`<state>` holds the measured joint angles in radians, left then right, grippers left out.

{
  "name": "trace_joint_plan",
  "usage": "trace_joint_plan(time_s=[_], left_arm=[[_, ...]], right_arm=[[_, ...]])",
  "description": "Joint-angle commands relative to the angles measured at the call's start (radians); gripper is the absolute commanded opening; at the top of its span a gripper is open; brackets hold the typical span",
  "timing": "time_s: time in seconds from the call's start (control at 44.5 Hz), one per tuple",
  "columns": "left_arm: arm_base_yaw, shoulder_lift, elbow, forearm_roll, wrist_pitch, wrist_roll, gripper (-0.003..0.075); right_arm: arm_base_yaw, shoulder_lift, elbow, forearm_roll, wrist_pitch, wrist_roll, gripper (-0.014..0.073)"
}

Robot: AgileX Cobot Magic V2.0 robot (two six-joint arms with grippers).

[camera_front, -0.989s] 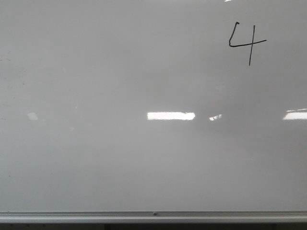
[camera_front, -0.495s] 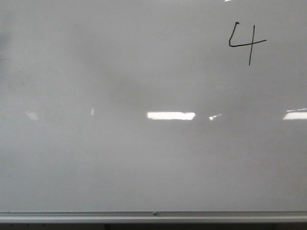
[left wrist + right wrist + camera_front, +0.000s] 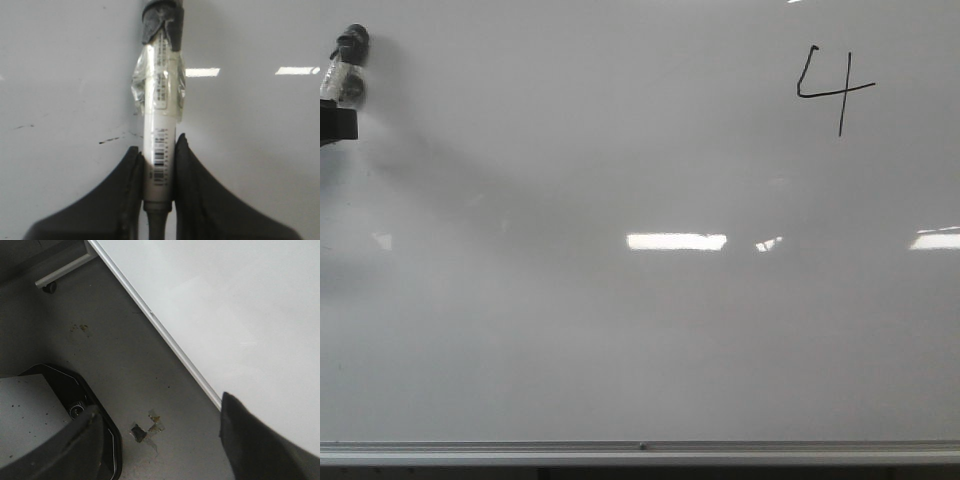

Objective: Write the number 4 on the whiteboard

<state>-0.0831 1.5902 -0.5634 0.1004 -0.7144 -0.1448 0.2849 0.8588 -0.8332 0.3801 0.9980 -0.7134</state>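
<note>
Whiteboard: you see the whiteboard [image 3: 620, 330] filling the front view, glossy grey-white, with bright light reflections across its middle and a silver bottom rail [image 3: 640, 452] along its lower edge.

Number 4: the number 4 [image 3: 834, 88] sits near the whiteboard's upper right corner — thin black lines, open at the top, small against the board.

Left gripper: your left gripper [image 3: 159, 170] has its fingers [image 3: 125, 190] closed on a white marker pen [image 3: 160, 145], one finger pressed against each side of the barrel. The pen has clear tape wrapped round it and a black end pointing up. In the front view the pen [image 3: 342, 70] shows at the whiteboard's upper left edge, well apart from the number 4.

Right gripper: your right gripper [image 3: 160, 440] has its fingers [image 3: 250, 440] spread wide with nothing between them — it hangs over the grey floor [image 3: 125, 355] just off the whiteboard's rail.
</note>
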Motion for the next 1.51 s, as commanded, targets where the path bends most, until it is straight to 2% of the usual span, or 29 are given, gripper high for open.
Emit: trace_joint_plan(time_s=[0.0, 0.157, 0.337, 0.427, 0.495, 0.652, 0.854, 0.944, 1.214, 1.484], left_arm=[[-0.007, -0.007, -0.044, -0.008, -0.037, -0.008, 0.0055], [-0.007, 0.007, -0.068, -0.006, 0.024, -0.008, 0.0076], [-0.007, 0.007, -0.11, 0.029, 0.169, -0.008, 0.0314], [-0.007, -0.006, -0.112, 0.029, 0.172, -0.008, 0.037], [-0.007, -0.043, -0.112, 0.029, 0.208, -0.008, 0.0368], [-0.007, -0.201, -0.112, 0.031, 0.398, -0.008, 0.0368], [-0.007, -0.453, -0.174, 0.03, 0.904, -0.008, 0.0368], [-0.007, -0.567, -0.195, 0.025, 1.043, -0.008, 0.0368], [-0.007, -0.858, -0.2, -0.003, 1.275, 0.004, 0.0368], [-0.007, -1.071, -0.2, -0.015, 1.488, 0.107, 0.0368]], right_arm=[[-0.006, -0.004, -0.028, 0.021, -0.038, -0.001, 0.052], [-0.006, -0.004, -0.028, 0.021, -0.036, -0.001, 0.052], [-0.006, -0.004, -0.028, 0.021, -0.028, -0.001, 0.052], [-0.006, -0.004, -0.028, 0.021, -0.028, 0.002, 0.052], [-0.006, -0.004, -0.028, 0.021, -0.028, 0.022, 0.052], [-0.006, -0.034, -0.033, -0.041, -0.019, 0.159, 0.052], [-0.037, -0.109, -0.033, -0.218, -0.02, 0.5, 0.052], [-0.055, -0.146, -0.033, -0.271, -0.02, 0.591, 0.052], [-0.061, -0.258, -0.032, -0.292, 0.013, 0.652, 0.052], [-0.061, -0.325, -0.031, -0.305, 0.065, 0.687, 0.052]])
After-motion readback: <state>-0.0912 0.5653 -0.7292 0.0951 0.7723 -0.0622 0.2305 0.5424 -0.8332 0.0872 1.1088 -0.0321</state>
